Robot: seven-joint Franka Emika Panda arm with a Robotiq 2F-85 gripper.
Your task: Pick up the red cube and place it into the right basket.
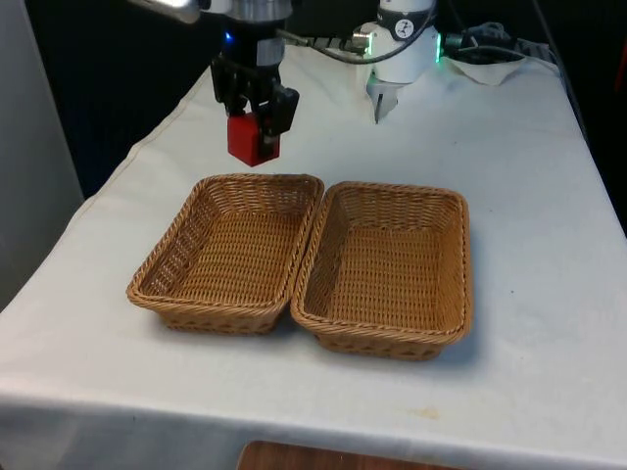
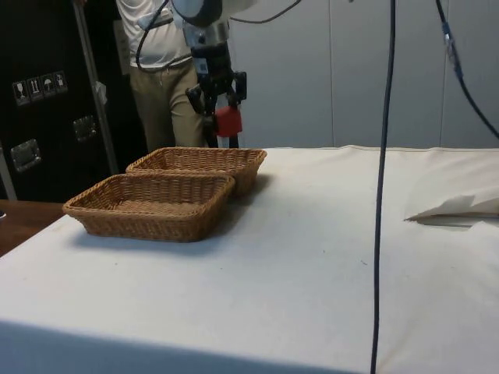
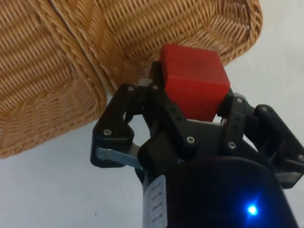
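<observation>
The red cube [image 1: 253, 138] is a smooth, matte block with softly rounded edges, and it hangs in the air pinched between the two black fingers of the gripper [image 1: 257, 125], clear of the cloth and of both baskets. In the wrist view the fingers [image 3: 167, 111] press against opposite faces of the cube [image 3: 194, 86], whose upper part stands proud of them. Below it on the white tablecloth [image 1: 529, 196] sit two shallow rectangular baskets of tan woven wicker, with braided rims and sloping ribbed walls, side by side with their long rims touching. In the front view the cube is above the far end of the basket on the front view's left [image 1: 227, 253], while the basket on the front view's right [image 1: 385, 268] lies off to the side. The arm comes down from above with the wrist nearly vertical, fingers pointing downward. In the side view the gripper [image 2: 221, 109] is above the far basket, and a person [image 2: 160, 70] stands behind the table.
</observation>
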